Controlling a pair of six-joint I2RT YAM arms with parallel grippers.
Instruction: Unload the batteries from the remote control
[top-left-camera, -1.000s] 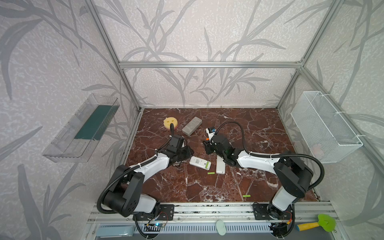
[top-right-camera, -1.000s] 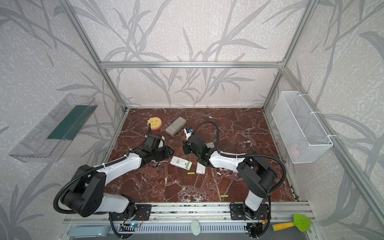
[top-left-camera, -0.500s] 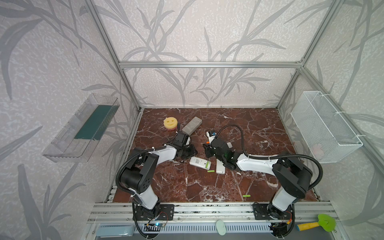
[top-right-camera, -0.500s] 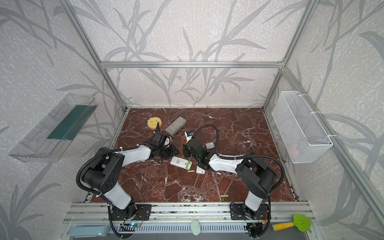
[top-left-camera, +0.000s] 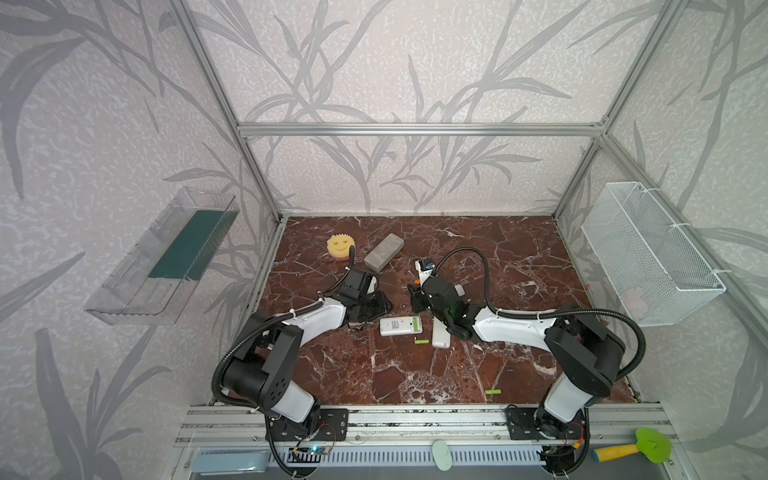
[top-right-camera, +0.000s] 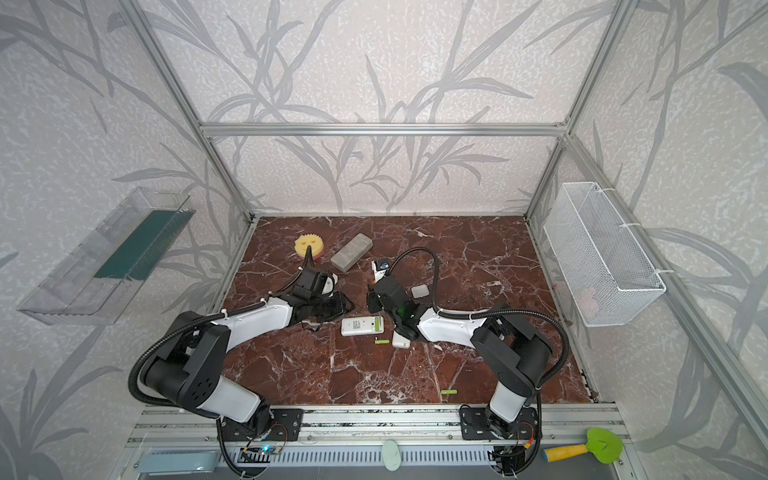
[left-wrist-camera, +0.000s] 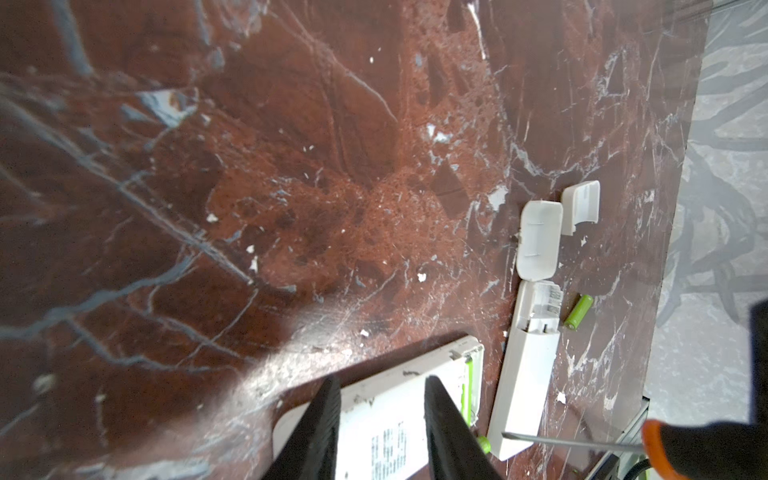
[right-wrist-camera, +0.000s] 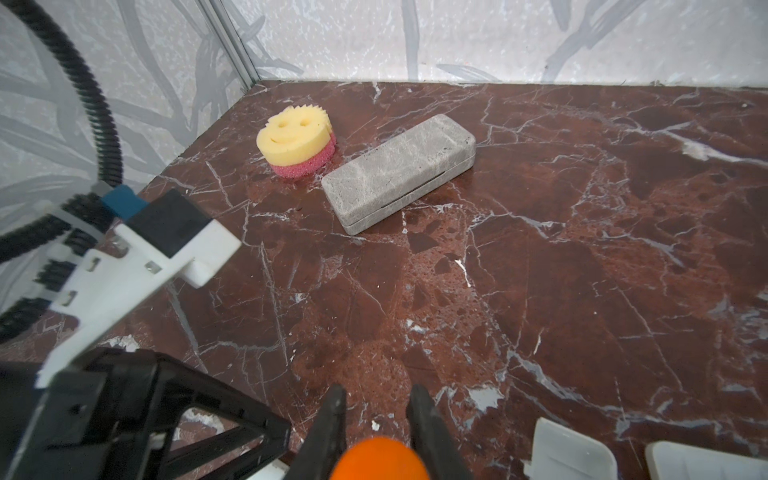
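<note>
A white remote control (top-left-camera: 397, 326) lies back-up at mid-table, with lime-green batteries (top-left-camera: 415, 324) in its open end (left-wrist-camera: 469, 388). My left gripper (left-wrist-camera: 382, 380) hovers over its back, open, the fingers (left-wrist-camera: 328, 415) apart with nothing gripped; in a top view this left gripper (top-left-camera: 379, 309) sits just left of the remote. My right gripper (right-wrist-camera: 378, 390) is shut on an orange-handled screwdriver (right-wrist-camera: 378, 457) whose shaft (left-wrist-camera: 569, 440) points at a second white remote (left-wrist-camera: 525, 374), which has an empty compartment. Loose batteries lie beside the remotes (top-left-camera: 422, 341) and near the front edge (top-left-camera: 493, 392).
Two white battery covers (left-wrist-camera: 538, 239) lie past the second remote. A yellow smiley sponge (top-left-camera: 340, 246) and a grey case (top-left-camera: 384, 252) sit at the back left. A wire basket (top-left-camera: 648, 257) hangs on the right wall and a clear tray (top-left-camera: 166, 257) on the left.
My left arm has swung and its gripper has shifted a little right, toward the white remote. The right gripper keeps the screwdriver and has hardly moved.
</note>
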